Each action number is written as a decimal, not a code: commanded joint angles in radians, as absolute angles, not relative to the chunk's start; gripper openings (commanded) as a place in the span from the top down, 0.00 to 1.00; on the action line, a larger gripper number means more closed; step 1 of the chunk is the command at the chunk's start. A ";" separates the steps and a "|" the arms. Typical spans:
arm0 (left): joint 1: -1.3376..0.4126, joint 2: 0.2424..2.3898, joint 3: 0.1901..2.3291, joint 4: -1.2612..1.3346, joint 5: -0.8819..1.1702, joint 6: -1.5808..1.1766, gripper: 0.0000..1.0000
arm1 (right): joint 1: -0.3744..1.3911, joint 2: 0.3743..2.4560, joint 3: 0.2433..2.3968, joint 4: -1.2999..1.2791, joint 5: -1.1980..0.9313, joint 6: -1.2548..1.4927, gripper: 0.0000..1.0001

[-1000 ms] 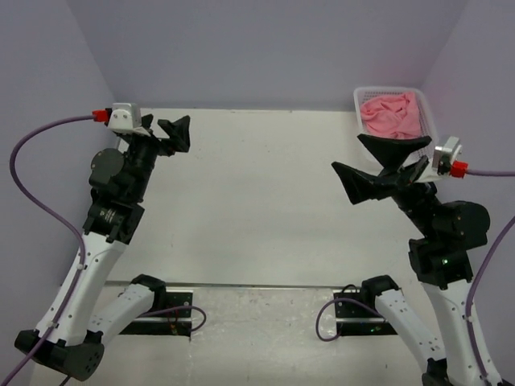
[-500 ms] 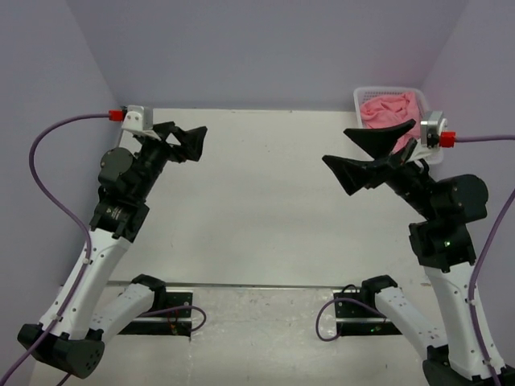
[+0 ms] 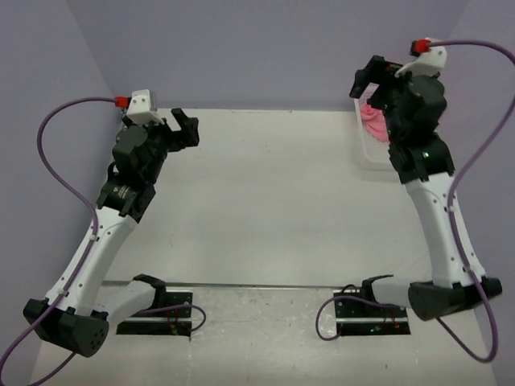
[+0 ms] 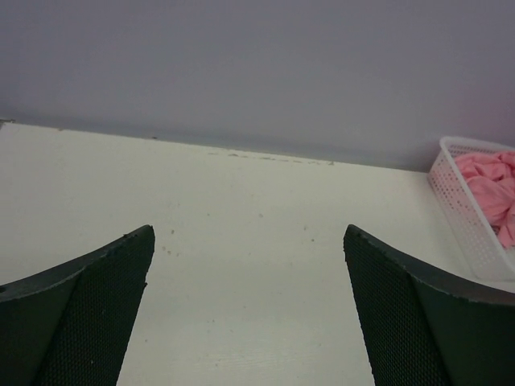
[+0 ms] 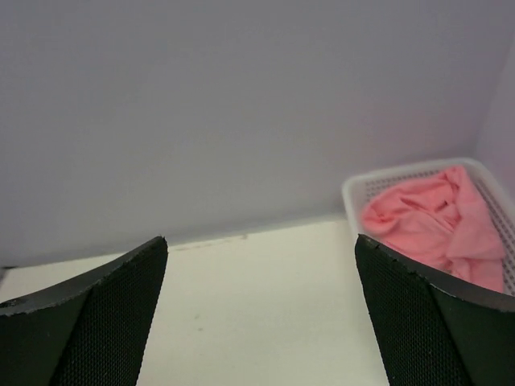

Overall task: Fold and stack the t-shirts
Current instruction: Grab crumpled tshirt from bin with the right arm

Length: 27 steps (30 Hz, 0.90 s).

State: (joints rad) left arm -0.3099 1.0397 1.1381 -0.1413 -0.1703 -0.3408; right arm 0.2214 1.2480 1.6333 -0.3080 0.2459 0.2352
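Crumpled salmon-pink t-shirts lie in a white mesh basket [image 3: 372, 153] at the table's back right corner; my right arm hides most of both from above. They show in the right wrist view [image 5: 426, 217] and the left wrist view [image 4: 487, 189]. My right gripper [image 3: 367, 80] is raised high beside the basket, open and empty [image 5: 260, 241]. My left gripper [image 3: 185, 129] is raised over the back left of the table, open and empty [image 4: 248, 233], pointing toward the basket [image 4: 467, 217].
The white table [image 3: 265, 201] is enclosed by purple walls at the back and sides. The basket's rim [image 5: 402, 170] stands against the back wall. The arm bases and cables sit at the near edge.
My right arm has swung back, its gripper now high beside the basket and covering it. My left arm has lowered and turned its gripper toward the right.
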 commanded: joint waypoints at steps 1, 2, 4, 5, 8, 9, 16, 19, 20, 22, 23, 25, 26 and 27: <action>-0.310 1.051 1.178 -0.169 -0.285 -0.337 0.00 | 0.172 1.423 1.687 -0.423 0.439 0.187 0.01; -0.310 1.055 1.175 -0.152 -0.294 -0.337 0.00 | 0.143 1.483 1.727 -0.426 0.436 0.201 0.01; -0.310 1.068 1.161 -0.127 -0.320 -0.336 0.00 | 0.109 1.555 1.778 -0.445 0.393 0.237 0.02; -0.311 1.074 1.160 -0.100 -0.327 -0.337 0.00 | 0.068 1.595 1.849 -0.466 0.379 0.256 0.02; -0.310 1.114 1.155 -0.033 -0.331 -0.353 0.00 | 0.005 1.754 1.997 -0.561 0.342 0.319 0.05; -0.310 1.129 1.161 -0.023 -0.330 -0.359 0.00 | -0.029 1.823 2.031 -0.577 0.338 0.324 0.05; -0.310 1.259 1.180 0.049 -0.304 -0.439 0.00 | -0.104 2.008 2.235 -0.629 0.299 0.276 0.13; -0.310 1.279 1.163 0.089 -0.290 -0.457 0.00 | -0.136 2.042 2.198 -0.606 0.291 0.255 0.13; -0.310 1.281 1.149 0.100 -0.291 -0.460 0.00 | -0.141 2.048 2.177 -0.576 0.281 0.250 0.13; -0.310 1.278 1.137 0.115 -0.304 -0.463 0.00 | -0.146 2.075 2.146 -0.555 0.287 0.242 0.13; -0.310 1.276 1.123 0.133 -0.308 -0.463 0.00 | -0.150 2.088 2.116 -0.533 0.275 0.239 0.13; -0.310 1.270 1.103 0.152 -0.310 -0.463 0.00 | -0.161 2.130 2.085 -0.520 0.274 0.241 0.13; -0.310 1.266 1.095 0.159 -0.307 -0.462 0.00 | -0.166 2.147 2.077 -0.520 0.269 0.242 0.13; -0.310 1.256 1.088 0.167 -0.296 -0.457 0.00 | -0.172 2.163 2.071 -0.519 0.253 0.241 0.13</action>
